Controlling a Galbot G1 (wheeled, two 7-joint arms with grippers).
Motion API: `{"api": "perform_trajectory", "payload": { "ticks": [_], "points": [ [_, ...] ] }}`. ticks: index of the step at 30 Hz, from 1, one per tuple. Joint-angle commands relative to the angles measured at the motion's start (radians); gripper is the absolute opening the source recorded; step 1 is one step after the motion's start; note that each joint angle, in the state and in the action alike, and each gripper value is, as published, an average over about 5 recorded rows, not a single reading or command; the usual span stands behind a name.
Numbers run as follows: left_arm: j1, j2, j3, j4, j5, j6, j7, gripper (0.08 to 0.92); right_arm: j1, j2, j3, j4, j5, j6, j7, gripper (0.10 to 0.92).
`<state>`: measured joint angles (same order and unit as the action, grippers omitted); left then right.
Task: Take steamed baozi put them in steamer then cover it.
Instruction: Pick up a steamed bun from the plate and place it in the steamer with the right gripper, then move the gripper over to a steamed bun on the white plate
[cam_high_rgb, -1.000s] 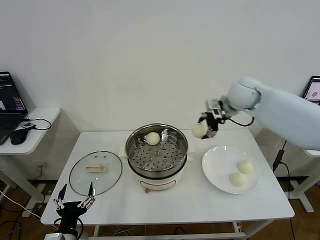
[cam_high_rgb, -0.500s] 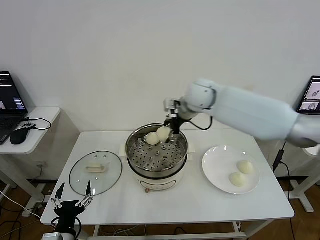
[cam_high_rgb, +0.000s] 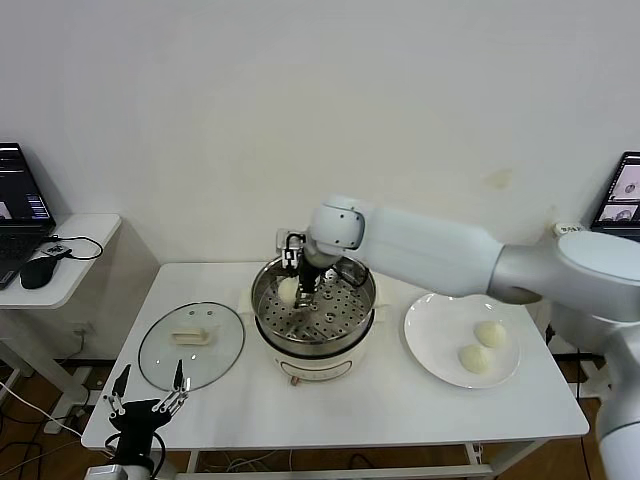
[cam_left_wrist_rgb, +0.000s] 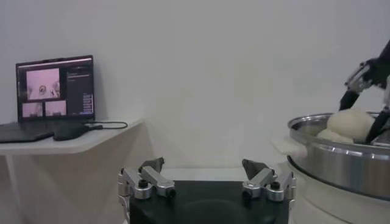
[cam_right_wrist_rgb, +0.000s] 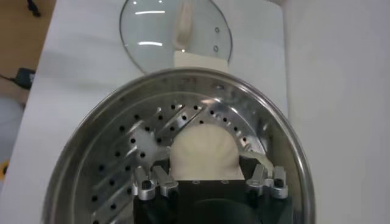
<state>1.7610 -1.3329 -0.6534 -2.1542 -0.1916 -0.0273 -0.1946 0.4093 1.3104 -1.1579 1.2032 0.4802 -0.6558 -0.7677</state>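
My right gripper reaches down into the steamer, a shiny steel pot on a cream base. It is shut on a white baozi, held low over the perforated tray. A second baozi lies in the steamer right beside it, mostly hidden by a finger. Both show over the pot's rim in the left wrist view. Two more baozi lie on the white plate. The glass cover lies flat on the table left of the steamer. My left gripper is open and empty at the table's front left edge.
The white table's front edge runs a good way in front of the steamer. A side desk with a laptop and a mouse stands at the far left. A second screen is at the far right.
My right arm has swung left from above the plate side to over the steamer and lowered the baozi into the pot. The left arm has not moved.
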Motion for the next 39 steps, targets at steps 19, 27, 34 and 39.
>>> {"api": "perform_trajectory", "payload": {
  "ticks": [19,27,34,39],
  "points": [
    [0.002,-0.003,0.005,-0.020,0.003,0.004,0.001,0.823,0.024,-0.016,0.023,0.005,-0.032,0.019,-0.083,0.823],
    [0.004,-0.001,0.006,-0.038,0.009,0.008,0.002,0.823,0.217,-0.309,-0.021,0.203,-0.107,0.137,-0.290,0.823],
    [0.016,0.004,0.012,-0.045,0.015,0.007,0.002,0.823,0.237,-0.569,-0.042,0.348,-0.233,0.207,-0.367,0.823],
    [0.025,0.008,0.012,-0.051,0.019,0.007,0.003,0.823,0.161,-0.761,-0.020,0.401,-0.370,0.257,-0.381,0.823]
  ]
}}
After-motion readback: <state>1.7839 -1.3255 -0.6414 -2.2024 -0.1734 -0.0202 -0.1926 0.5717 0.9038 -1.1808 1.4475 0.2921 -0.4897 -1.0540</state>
